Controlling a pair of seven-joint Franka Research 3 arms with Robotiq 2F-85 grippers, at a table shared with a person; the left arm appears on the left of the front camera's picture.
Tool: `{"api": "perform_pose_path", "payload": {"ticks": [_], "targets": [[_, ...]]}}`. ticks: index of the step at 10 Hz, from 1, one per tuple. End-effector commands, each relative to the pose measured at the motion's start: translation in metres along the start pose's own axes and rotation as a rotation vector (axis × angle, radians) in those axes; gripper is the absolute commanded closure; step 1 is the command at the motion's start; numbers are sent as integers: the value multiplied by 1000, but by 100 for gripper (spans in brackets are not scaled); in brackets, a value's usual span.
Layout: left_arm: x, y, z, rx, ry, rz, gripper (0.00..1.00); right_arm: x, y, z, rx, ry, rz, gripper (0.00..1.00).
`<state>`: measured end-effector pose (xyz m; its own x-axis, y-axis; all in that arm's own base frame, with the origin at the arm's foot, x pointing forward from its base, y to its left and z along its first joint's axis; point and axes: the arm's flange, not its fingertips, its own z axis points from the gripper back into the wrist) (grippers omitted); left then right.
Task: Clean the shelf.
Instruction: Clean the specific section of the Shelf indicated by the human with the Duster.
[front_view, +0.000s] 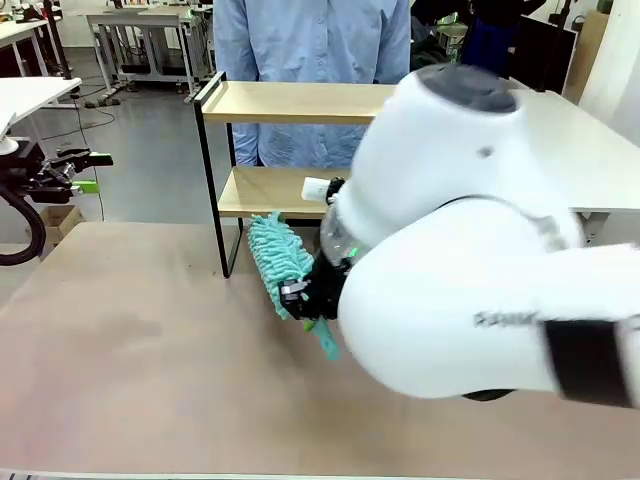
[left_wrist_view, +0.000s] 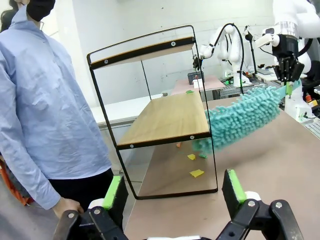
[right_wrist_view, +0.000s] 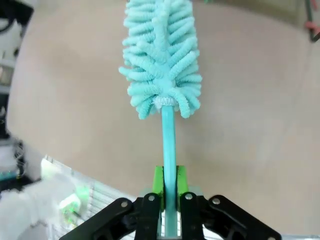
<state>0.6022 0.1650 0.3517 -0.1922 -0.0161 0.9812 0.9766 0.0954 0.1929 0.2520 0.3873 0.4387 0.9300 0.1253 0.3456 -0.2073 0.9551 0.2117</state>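
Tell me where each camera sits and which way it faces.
Front: fixed between the arms, facing the black-framed two-tier wooden shelf and a person's light blue shirt; white right arm close.
Left wrist: behind open left fingers, facing the shelf's end.
Right wrist: behind right fingers, shut on the fluffy teal duster.
Shared: all show the duster.

My front camera faces the shelf (front_view: 300, 100) head-on, left wrist sees it side-on from nearer, right wrist looks closely along the duster (right_wrist_view: 162, 55) all share.
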Motion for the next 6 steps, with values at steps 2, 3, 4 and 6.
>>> {"api": "perform_pose_path", "payload": {"ticks": [2, 3, 4, 6], "targets": [[3, -2, -1, -6, 3, -14, 0, 34, 45, -50, -83, -107, -101, 87], [3, -2, -1, -6, 3, -14, 0, 42, 55, -63, -100, -123, -111, 87], [3, -2, -1, -6, 3, -14, 0, 50, 65, -76, -94, -141, -119, 87], [3, -2, -1, -6, 3, -14, 0, 73, 80, -97, -87, -156, -117, 87]]}}
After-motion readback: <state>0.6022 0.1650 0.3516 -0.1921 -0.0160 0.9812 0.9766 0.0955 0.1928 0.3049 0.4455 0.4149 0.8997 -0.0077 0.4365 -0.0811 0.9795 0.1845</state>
